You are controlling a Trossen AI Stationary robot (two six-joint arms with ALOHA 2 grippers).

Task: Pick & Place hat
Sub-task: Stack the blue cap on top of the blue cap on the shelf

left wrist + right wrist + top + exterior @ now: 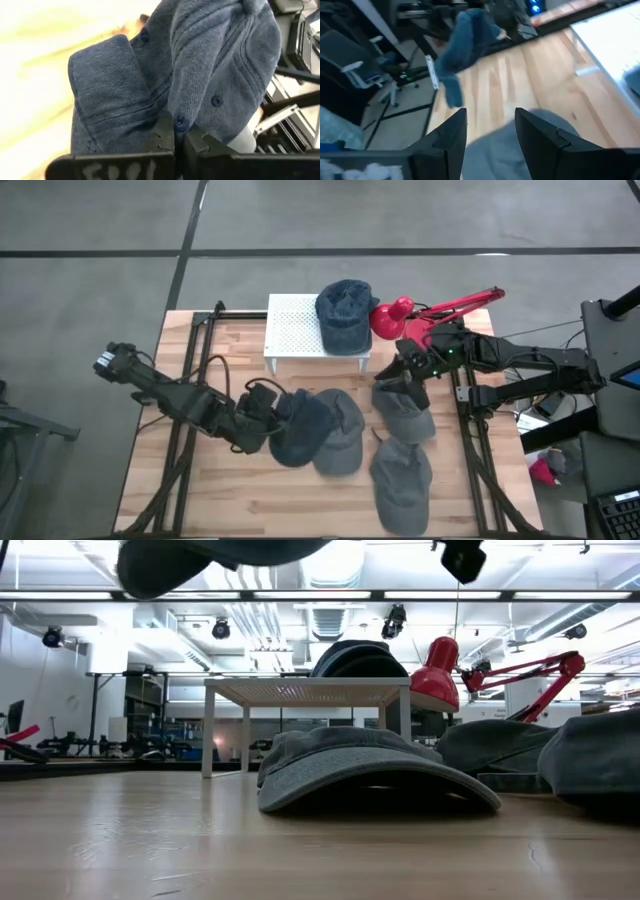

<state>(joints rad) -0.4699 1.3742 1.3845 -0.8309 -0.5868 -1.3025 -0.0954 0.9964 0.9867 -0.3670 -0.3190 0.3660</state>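
My left gripper [268, 408] is shut on a dark blue hat [300, 430], which shows large in the left wrist view [200, 65] and hangs at the top of the low view [200, 555]. Just beside it a grey hat [342, 432] lies on the table on its brim and rim [370, 775]. Another dark blue hat [345, 312] sits on a white rack [295, 330]. My right gripper [490, 130] stands open above a grey hat [405, 415] at the table's right side, with nothing between its fingers. My left gripper pinches the crown's cloth [181, 121] between its two fingers, right by an eyelet; the cloth is bunched there. The fingers [162, 137] come slanting down from the table's left side. The hat hangs crumpled ahead of the fingers, lifted clear of the table.
A third grey hat [400, 475] lies near the front right. A red desk lamp [392, 317] stands behind the right arm, next to the rack. Bare wood [200, 480] lies at the table's front left.
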